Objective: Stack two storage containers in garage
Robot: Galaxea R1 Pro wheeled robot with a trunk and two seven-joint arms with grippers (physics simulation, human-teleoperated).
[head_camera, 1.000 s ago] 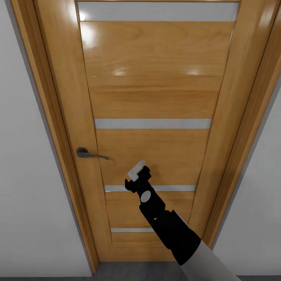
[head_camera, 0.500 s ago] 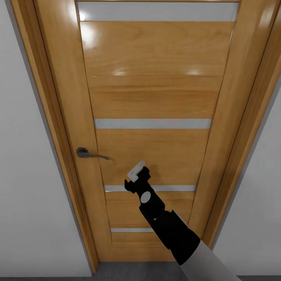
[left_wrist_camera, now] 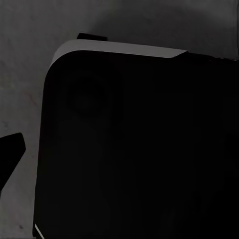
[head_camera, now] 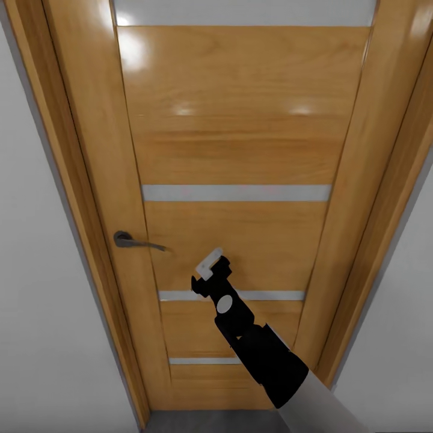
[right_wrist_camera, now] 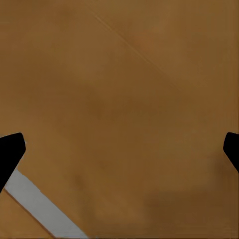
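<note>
floor [head_camera: 198,422] | dark grey concrete (thin strip) | under door [head_camera: 240,150]

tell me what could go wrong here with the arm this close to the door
1. The right pincer, open, sits against the glossy wooden panel door beside the grey lever handle, not on it; pushing there may leave the latch shut.
2. Rolling closer could jam the black right arm into the door.
</note>
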